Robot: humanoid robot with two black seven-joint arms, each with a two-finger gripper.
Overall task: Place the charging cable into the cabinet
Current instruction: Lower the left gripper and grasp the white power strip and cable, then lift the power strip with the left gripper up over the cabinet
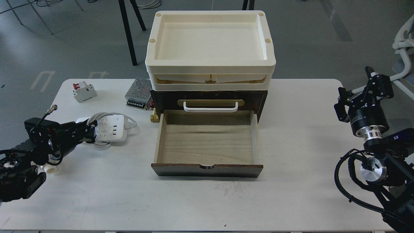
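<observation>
The charging cable, a white power strip with a grey cord looped round it, lies on the table left of the cabinet. The cabinet is dark brown. Its pale wood drawer is pulled out towards me and holds nothing. My left gripper is low at the strip's left end, its fingertips against the strip and cord. I cannot tell whether they are clamped on it. My right gripper is raised at the far right, away from both.
Cream trays sit on top of the cabinet. A white circuit breaker and a perforated metal box lie behind the strip. A brass fitting sits by the drawer's left corner. A white valve piece lies under my left arm.
</observation>
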